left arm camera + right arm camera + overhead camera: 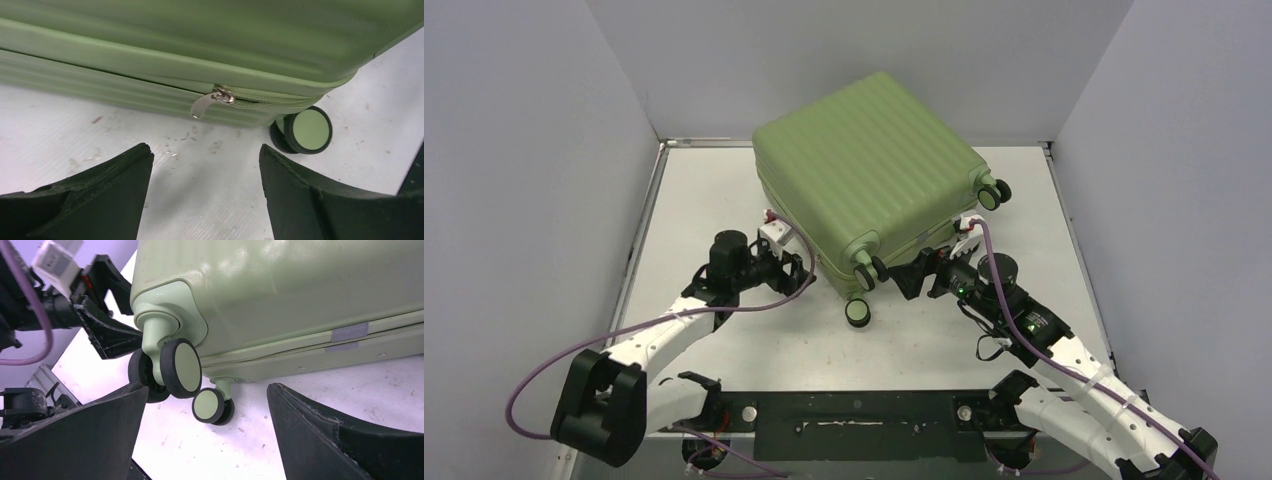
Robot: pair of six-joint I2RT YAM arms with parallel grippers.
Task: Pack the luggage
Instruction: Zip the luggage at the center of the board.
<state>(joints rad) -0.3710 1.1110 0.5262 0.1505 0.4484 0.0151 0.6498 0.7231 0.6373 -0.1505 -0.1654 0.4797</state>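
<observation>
The luggage (pixel 869 170) lay shut on the counter (pixel 704 200) with its ribbed green shell uppermost and its near corner between the two tools. The left tool (pixel 205 155) hung low over the counter, its fingers apart with nothing between them. Just ahead of it ran the luggage's side seam, and the metal zipper pull (pixel 202 104) dangled in front of the gap, touching neither finger. Ahead and to the right of that tool sat a black wheel (pixel 306 131) with a green hub. The right tool (pixel 207 387) was also spread wide and gripped nothing. The luggage's wheeled end rose just ahead of it, with a double caster (pixel 181 367) ahead of its left finger and a lower caster (pixel 209 406) facing the gap. Beyond them, ahead and to the left, the left tool's black fingers showed beside the luggage's corner.
</observation>
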